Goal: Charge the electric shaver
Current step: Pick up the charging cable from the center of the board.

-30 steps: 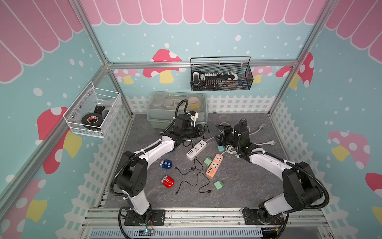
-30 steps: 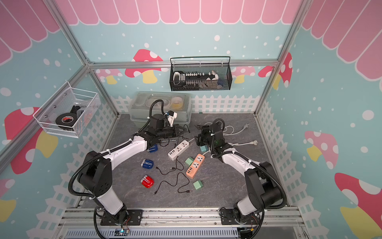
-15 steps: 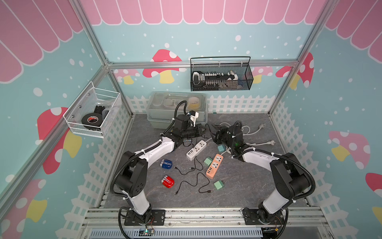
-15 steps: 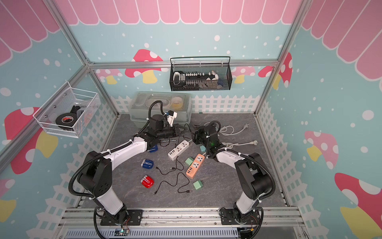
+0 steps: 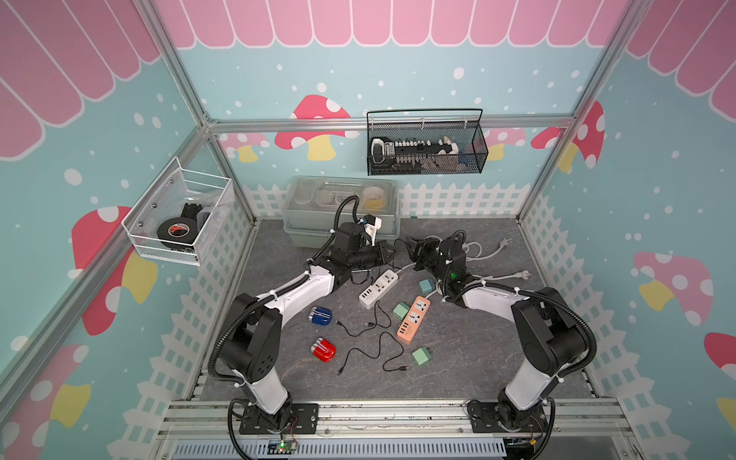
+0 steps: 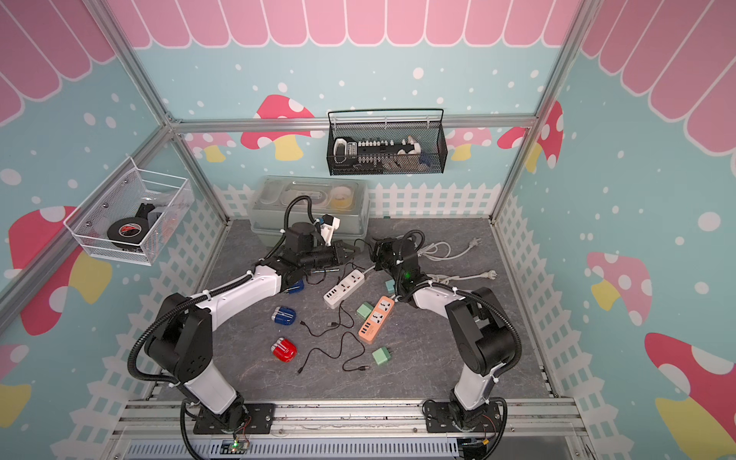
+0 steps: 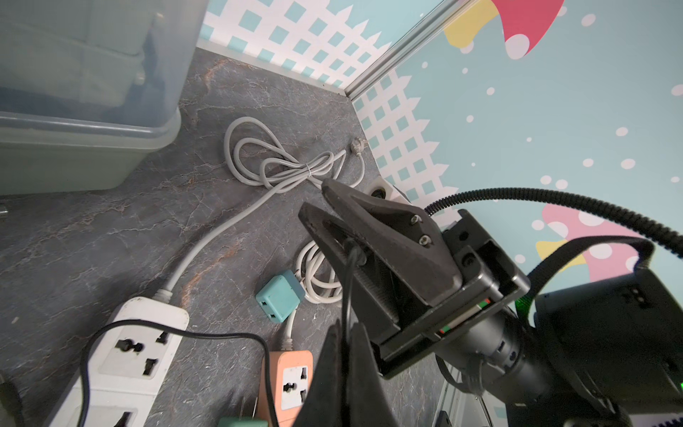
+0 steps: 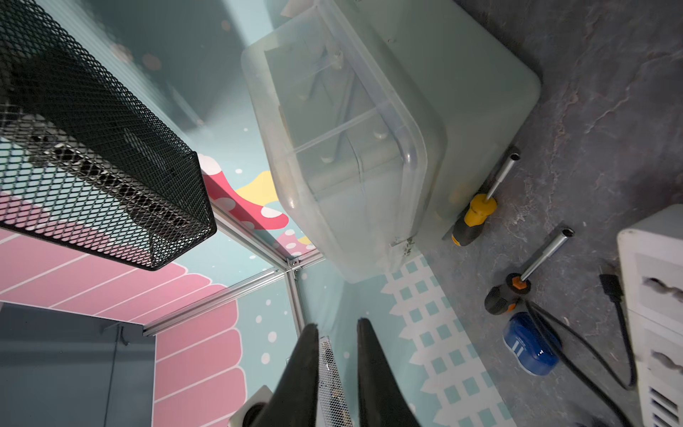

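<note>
Cable point(image 7: 346, 288) | pinched in left gripper point(image 7: 346, 331) | just beside right gripper point(image 7: 317, 201), narrowly parted | red shaver point(image 5: 323, 349) well apart

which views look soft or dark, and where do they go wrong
Both top views: evenly lit and sharp, no harsh shadows or glare. Left wrist view: plastic box dim and soft, black cable crisp. Right wrist view: mesh basket dark and slightly smeared, right tool a near-black silhouette.

Grey marbled tabletop point(image 5: 458, 358): white power strip point(image 5: 378, 288), orange power strip point(image 5: 413, 319), red shaver point(image 5: 323, 349), blue shaver point(image 5: 320, 316), black cables point(image 5: 374, 350), clear bin point(image 5: 306, 237).
</note>
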